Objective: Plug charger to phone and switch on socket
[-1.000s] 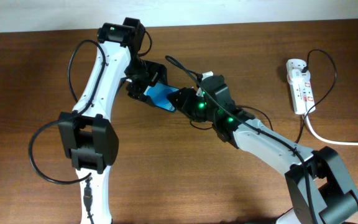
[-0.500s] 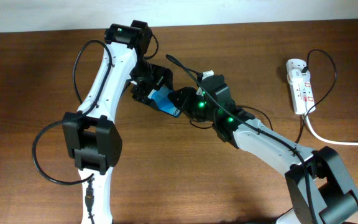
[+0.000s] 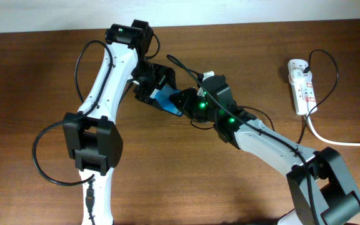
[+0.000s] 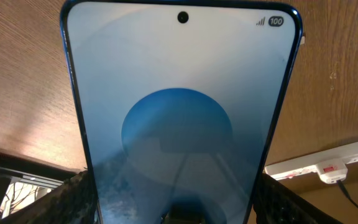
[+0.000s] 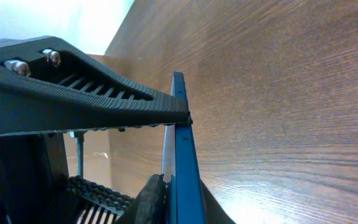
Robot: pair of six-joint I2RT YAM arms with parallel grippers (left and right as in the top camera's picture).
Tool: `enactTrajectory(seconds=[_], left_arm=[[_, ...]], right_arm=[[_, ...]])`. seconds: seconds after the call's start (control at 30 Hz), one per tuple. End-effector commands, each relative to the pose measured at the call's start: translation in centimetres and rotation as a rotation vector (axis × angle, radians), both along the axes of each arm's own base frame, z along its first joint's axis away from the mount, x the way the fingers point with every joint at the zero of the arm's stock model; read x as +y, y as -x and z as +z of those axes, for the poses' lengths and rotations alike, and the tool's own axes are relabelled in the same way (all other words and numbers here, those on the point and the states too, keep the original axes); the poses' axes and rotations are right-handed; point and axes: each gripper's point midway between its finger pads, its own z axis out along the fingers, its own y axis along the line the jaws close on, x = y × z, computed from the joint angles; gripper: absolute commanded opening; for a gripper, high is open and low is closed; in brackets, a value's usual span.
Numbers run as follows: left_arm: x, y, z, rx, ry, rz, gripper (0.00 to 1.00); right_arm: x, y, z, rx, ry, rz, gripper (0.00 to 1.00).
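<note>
The phone [image 3: 164, 99] with its blue screen is held off the table between both grippers. In the left wrist view the phone [image 4: 179, 93] fills the frame, its lower end clamped between my left gripper's jaws [image 4: 173, 202]. In the right wrist view the phone [image 5: 182, 137] shows edge-on, pinched by my right gripper [image 5: 176, 193]. From overhead the left gripper [image 3: 154, 90] and right gripper [image 3: 181, 101] meet at the phone. The white socket strip [image 3: 302, 87] lies at the far right; it also shows in the left wrist view [image 4: 319, 167]. The charger's thin black cable [image 3: 336, 75] loops from the strip; I cannot make out its tip.
The strip's thick white cord [image 3: 342, 142] runs off the right edge. The left arm's black cable [image 3: 39, 156] loops out to the left. The wooden table [image 3: 180, 181] meets a pale wall along its far edge.
The left arm swung a little to the right, carrying its gripper and the phone closer against the right gripper. The right arm has hardly moved.
</note>
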Motion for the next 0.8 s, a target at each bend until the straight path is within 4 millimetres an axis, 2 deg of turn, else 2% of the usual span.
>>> enactTrajectory(seconds=[0.0,0.03,0.17,0.23,0.27,0.33,0.4,0.43,0.63,0.77], left_arm=[[-0.6,-0.3,1.1,-0.02,0.049,-0.006,0.0],[-0.6,-0.2,1.1,-0.019,0.052,-0.006,0.07],[-0.6,-0.2,1.1,-0.019,0.052,-0.006,0.22],[-0.6,-0.2,1.1,-0.018,0.052,-0.006,0.4],[-0.6,-0.2,1.1,-0.018,0.052,-0.006,0.44],[-0.6,-0.2,1.1,-0.019,0.052,-0.006,0.63],[-0.6,-0.2,1.1,-0.019,0.052,-0.006,0.94],[-0.6,-0.2,1.1,-0.019,0.052,-0.006,1.0],[-0.2,-0.7,1.1,-0.034,0.055,0.001,0.99],[1.1,-2.3,1.6,-0.144,0.127,-0.094,0.99]], right_arm=[[0.5,0.0,0.8,-0.02,-0.009,0.018,0.13],[0.5,0.0,0.8,-0.02,-0.009,0.018,0.13],[0.5,0.0,0.8,-0.02,-0.009,0.018,0.08],[0.5,0.0,0.8,-0.02,-0.009,0.018,0.05],[0.5,0.0,0.8,-0.019,-0.009,0.018,0.04],[0.5,0.0,0.8,-0.019,-0.009,0.018,0.04],[0.6,0.0,0.8,-0.017,-0.015,0.026,0.04],[0.6,0.1,0.8,-0.017,-0.014,0.026,0.04],[0.6,0.1,0.8,-0.014,-0.017,0.032,0.04],[-0.1,0.5,-0.3,0.019,0.022,0.034,0.04]])
